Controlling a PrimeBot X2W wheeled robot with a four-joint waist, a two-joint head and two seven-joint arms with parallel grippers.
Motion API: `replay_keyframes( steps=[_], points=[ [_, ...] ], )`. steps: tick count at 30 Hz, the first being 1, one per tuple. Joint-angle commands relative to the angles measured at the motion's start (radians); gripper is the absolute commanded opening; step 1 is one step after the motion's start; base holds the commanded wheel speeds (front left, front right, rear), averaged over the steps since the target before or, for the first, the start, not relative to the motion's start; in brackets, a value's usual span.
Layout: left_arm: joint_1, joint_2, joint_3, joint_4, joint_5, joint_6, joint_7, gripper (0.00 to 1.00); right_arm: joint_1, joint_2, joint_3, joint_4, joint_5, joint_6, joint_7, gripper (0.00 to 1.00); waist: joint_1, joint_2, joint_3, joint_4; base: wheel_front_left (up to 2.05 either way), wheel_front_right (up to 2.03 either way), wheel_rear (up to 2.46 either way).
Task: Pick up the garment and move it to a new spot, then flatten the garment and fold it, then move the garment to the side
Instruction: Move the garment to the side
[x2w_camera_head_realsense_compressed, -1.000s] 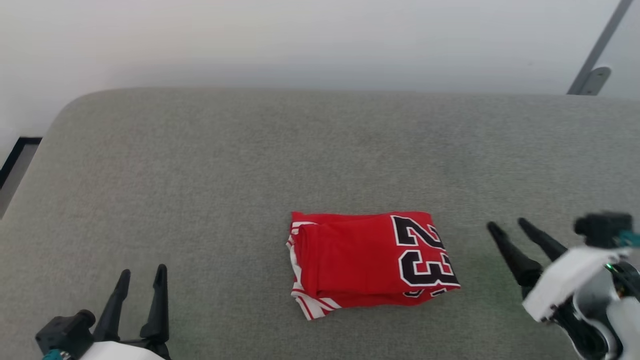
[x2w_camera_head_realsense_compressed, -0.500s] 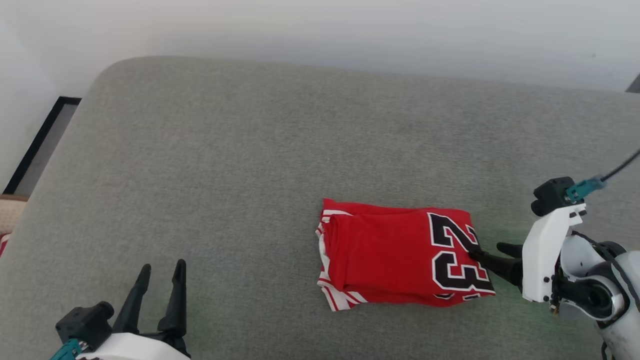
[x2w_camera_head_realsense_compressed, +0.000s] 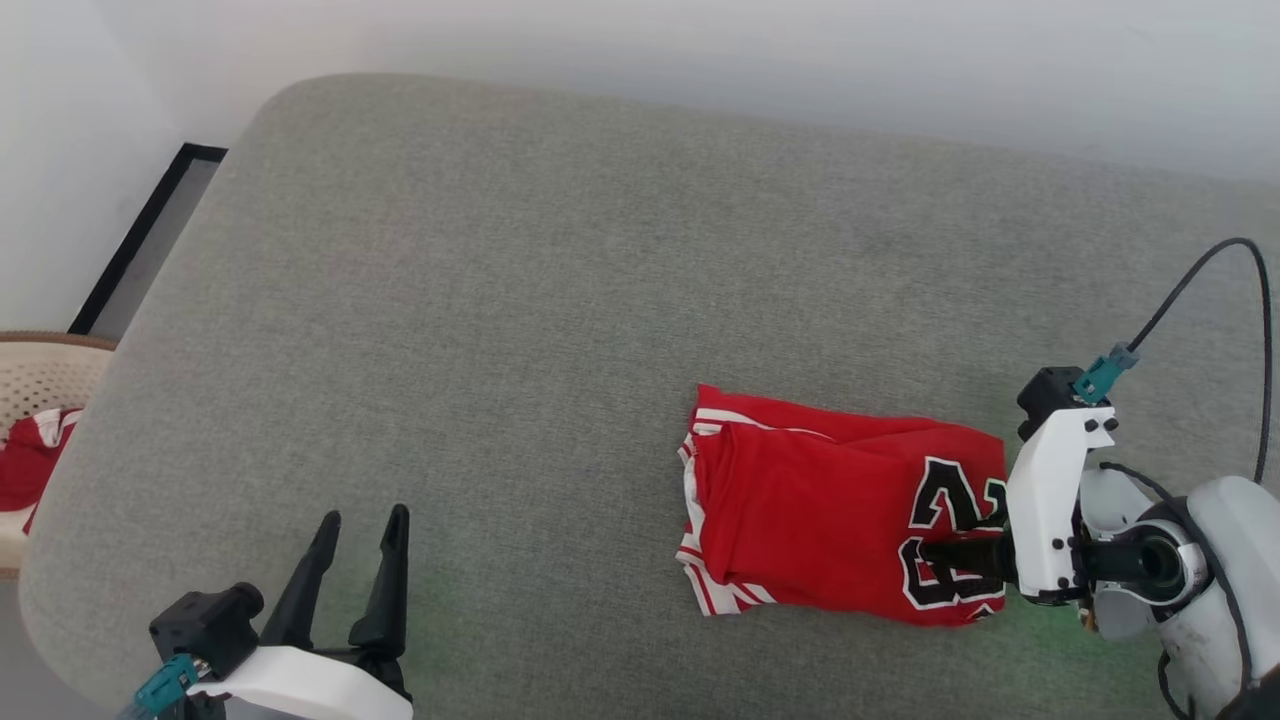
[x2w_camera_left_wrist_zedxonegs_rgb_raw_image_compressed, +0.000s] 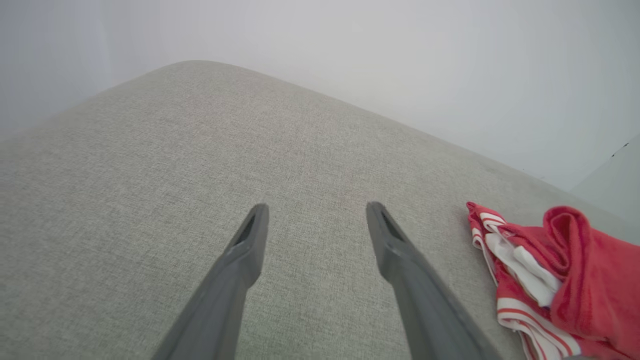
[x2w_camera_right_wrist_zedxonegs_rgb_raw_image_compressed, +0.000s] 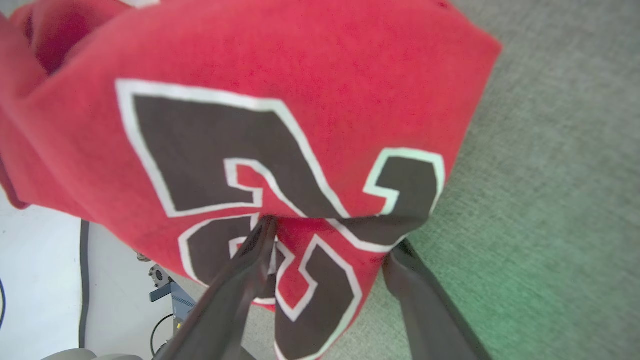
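garment (x2w_camera_head_realsense_compressed: 820, 500) soft, light, folded layers likely to slip. right gripper (x2w_camera_right_wrist_zedxonegs_rgb_raw_image_compressed: 332, 235) spread, straddling its "23" edge: pinch all layers there. left gripper (x2w_camera_head_realsense_compressed: 365, 515) spread, apart.

Light was bright, soft and even, with scarcely any shadow. A faint green glow tinted the grey cushion (x2w_camera_right_wrist_zedxonegs_rgb_raw_image_compressed: 550, 260) just beside the right claw (x2w_camera_right_wrist_zedxonegs_rgb_raw_image_compressed: 332, 234), and the garment (x2w_camera_right_wrist_zedxonegs_rgb_raw_image_compressed: 320, 65) nearest it looked sharp.
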Motion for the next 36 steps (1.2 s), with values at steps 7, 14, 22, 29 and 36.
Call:
replay_keyframes(
  steps=[7,14,22,29,36],
  points=[
    [-0.014,-0.001,-0.01,0.013,-0.02,-0.004,-0.004,1.0,0.028,0.026,-0.008,0.007,-0.003,0.0,0.014,0.0,0.0,0.0,0.003,0.015,0.0,0.0,0.0],
    [-0.02,0.008,-0.008,0.015,-0.021,-0.004,-0.004,1.0,0.023,-0.009,-0.07,-0.05,-0.015,0.0,-0.021,0.0,0.0,0.0,0.001,-0.009,0.0,0.0,0.0],
    [-0.054,0.01,-0.035,-0.001,-0.005,-0.004,-0.004,1.0,0.001,-0.059,-0.15,-0.108,-0.054,0.0,-0.021,0.0,0.0,0.0,0.021,-0.061,0.0,0.0,0.0],
    [-0.127,0.002,-0.087,-0.016,0.011,-0.004,-0.004,1.0,-0.031,-0.122,-0.238,-0.138,-0.111,0.0,-0.014,0.0,0.0,0.0,0.06,-0.119,0.0,0.0,0.0],
    [-0.228,0.007,-0.16,-0.036,0.011,-0.004,-0.004,1.0,-0.067,-0.177,-0.315,-0.152,-0.178,0.0,-0.021,0.0,0.0,0.0,0.106,-0.186,0.0,0.0,0.0]
  ],
)
